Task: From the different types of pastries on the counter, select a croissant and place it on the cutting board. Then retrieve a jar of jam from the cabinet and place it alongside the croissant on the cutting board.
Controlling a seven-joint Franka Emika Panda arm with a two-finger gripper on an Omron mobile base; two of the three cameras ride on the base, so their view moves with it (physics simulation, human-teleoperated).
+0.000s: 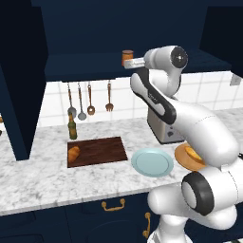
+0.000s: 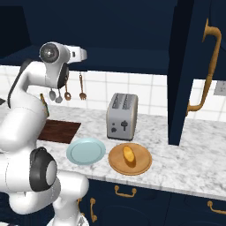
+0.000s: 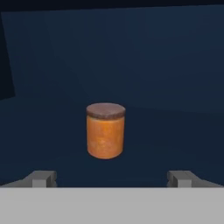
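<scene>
The gripper (image 3: 112,178) is raised to the open cabinet (image 1: 85,28) and points into it. Its two fingertips (image 3: 43,178) stand wide apart and hold nothing. The jar (image 3: 105,130) stands upright on the dark shelf (image 3: 175,144) straight ahead of the gripper, in line with the gap between the tips but not yet between them; nothing touches it. In the left base view the jar (image 1: 127,57) is just beyond the end of the hand, on the shelf edge.

Well below the gripper lies the counter (image 1: 42,185). The board (image 1: 102,150) is there, below and to the left of the hand, and the croissant (image 1: 73,153) lies on its left end. A green bottle (image 1: 72,127) stands just behind the board, under some hanging utensils (image 1: 90,99). A pale blue plate (image 1: 152,162) lies beside the right end of the board. Further right is a round wooden plate (image 2: 141,165) with the bun (image 2: 129,155) on it, and a toaster (image 2: 122,116) stands behind these two plates, almost directly under the gripper.
</scene>
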